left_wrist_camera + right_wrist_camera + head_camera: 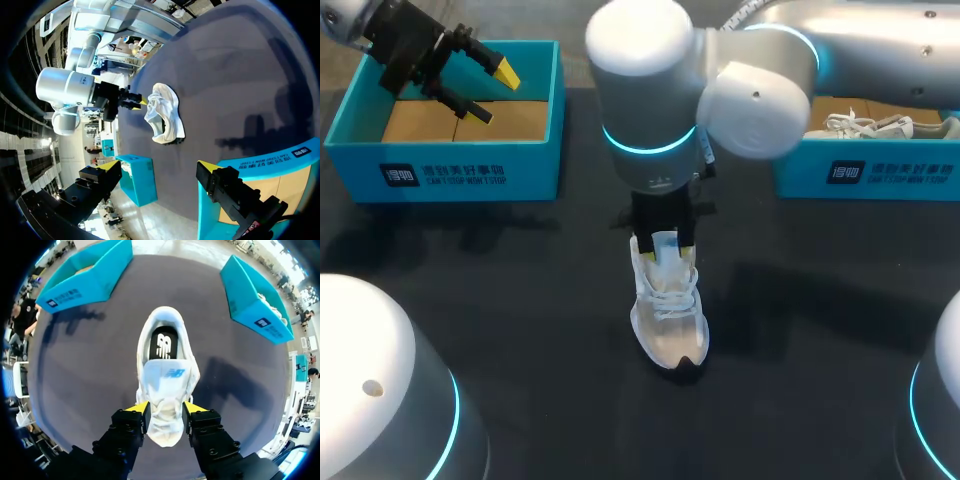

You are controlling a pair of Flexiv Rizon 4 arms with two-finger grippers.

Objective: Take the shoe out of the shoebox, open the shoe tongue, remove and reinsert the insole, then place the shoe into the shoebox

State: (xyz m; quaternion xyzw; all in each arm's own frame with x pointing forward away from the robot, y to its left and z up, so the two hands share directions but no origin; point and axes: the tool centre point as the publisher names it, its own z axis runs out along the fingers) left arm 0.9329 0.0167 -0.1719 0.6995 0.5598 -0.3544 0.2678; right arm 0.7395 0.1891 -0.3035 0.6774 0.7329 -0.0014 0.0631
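Shoe: white shoe point(668, 310) out of the box, standing sole-down mid-table point(520, 300), between the two boxes and apart from both.
Right gripper: right gripper point(166, 410) down over the shoe's laced front, one yellow tip on each side of the tongue, apparently pinching it; read as clamped on the tongue.
Left gripper: left gripper point(492, 92) hanging above the left shoebox point(440, 175), jaws wide apart, holding nothing.
Left shoebox: teal, open, only brown lining showing inside.
Right shoebox: right shoebox point(860, 175) at the far right, a second white shoe point(865, 125) lying inside.
Tongue: tongue point(167, 374) standing up between the right gripper's jaws, throat fairly open behind it.
Insole: dark insole point(162, 345) seated in the heel, visible through the opening.
Done: removal from the box, clearly.
Unclear: whether the insole has been out and back; nothing shows either way.
Left: at least the return to a shoebox; possibly the tongue and insole work too.
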